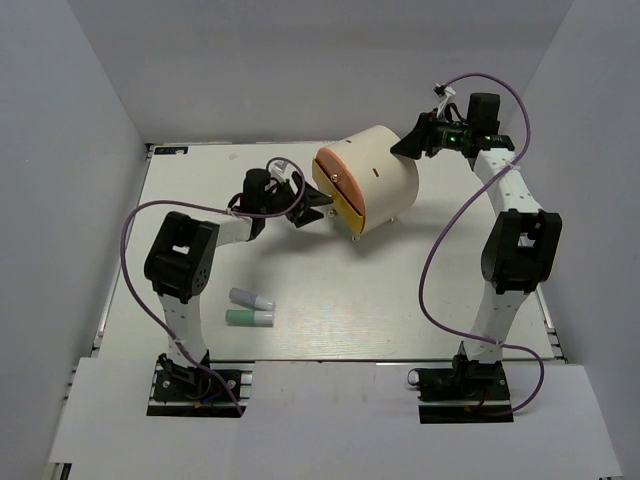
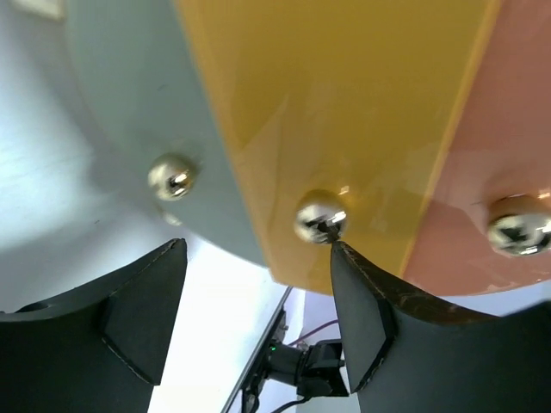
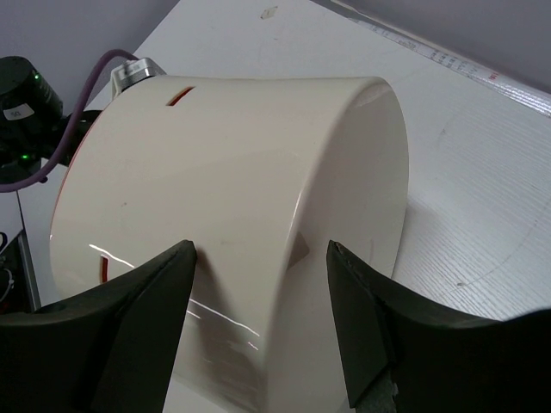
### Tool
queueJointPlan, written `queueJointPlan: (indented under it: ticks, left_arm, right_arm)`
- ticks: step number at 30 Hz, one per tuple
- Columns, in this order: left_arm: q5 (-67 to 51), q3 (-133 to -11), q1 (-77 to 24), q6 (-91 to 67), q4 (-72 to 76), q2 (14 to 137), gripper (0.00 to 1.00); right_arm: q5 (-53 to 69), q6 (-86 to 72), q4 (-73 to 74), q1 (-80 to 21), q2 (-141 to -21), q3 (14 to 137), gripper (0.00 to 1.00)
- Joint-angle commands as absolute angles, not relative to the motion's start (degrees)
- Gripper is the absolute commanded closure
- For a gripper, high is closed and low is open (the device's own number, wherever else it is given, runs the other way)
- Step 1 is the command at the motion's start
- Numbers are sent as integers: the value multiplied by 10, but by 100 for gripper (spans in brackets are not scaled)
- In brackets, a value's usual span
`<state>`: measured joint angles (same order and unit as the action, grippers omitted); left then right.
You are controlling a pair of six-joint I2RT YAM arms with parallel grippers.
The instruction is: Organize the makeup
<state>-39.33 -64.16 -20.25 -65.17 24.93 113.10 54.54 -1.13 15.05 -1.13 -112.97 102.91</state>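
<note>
A cream drum point(image 1: 385, 170) lies on its side in the middle of the tabletop point(image 1: 340, 300), its coloured face turned toward the left arm. The left tool point(image 1: 315, 211) sits right at that face with its jaws spread wide and nothing between them. In the left wrist view the face shows a grey panel point(image 2: 129, 86), a yellow panel point(image 2: 344, 103) and a pink panel point(image 2: 508, 129), each with a shiny round knob. One fingertip sits right at the yellow panel's knob point(image 2: 319, 218), apparently touching it. The right tool point(image 1: 408, 143) is at the drum's far side, jaws also held apart and gripping nothing, with the cream wall just ahead. Whether its fingers point(image 3: 138, 318) touch the wall I cannot tell. The makeup in view is a lavender tube point(image 1: 251, 298) and a green tube point(image 1: 249, 318), lying flat just beside each other near the left arm's base, well apart from the drum and both tools.
</note>
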Motion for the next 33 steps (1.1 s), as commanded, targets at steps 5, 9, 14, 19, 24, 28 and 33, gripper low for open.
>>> queueJointPlan:
  ticks: [5, 9, 14, 19, 24, 28, 33]
  left_arm:
    - [-412, -724, -200, -655, 253, 1164, 20]
    - [-417, -746, -206, -655, 245, 1182, 19]
    - [-425, -721, -206, -660, 285, 1172, 19]
    - [-444, -674, -200, -692, 390, 1157, 11]
    - [-456, -651, -200, -725, 476, 1161, 2]
    - [-453, -635, -200, -751, 504, 1164, 2]
    - [-440, -607, -200, -754, 511, 1158, 52]
  right_arm:
    - [545, -3, 168, -8, -1114, 1014, 32]
    - [545, -3, 168, -8, -1114, 1014, 32]
    - [544, -3, 169, -8, -1114, 1012, 32]
    - [545, -3, 169, -6, -1114, 1010, 32]
    - [546, -3, 168, -8, -1114, 1011, 32]
    - [545, 16, 169, -7, -1112, 1007, 32]
    - [543, 19, 170, -8, -1110, 1005, 32]
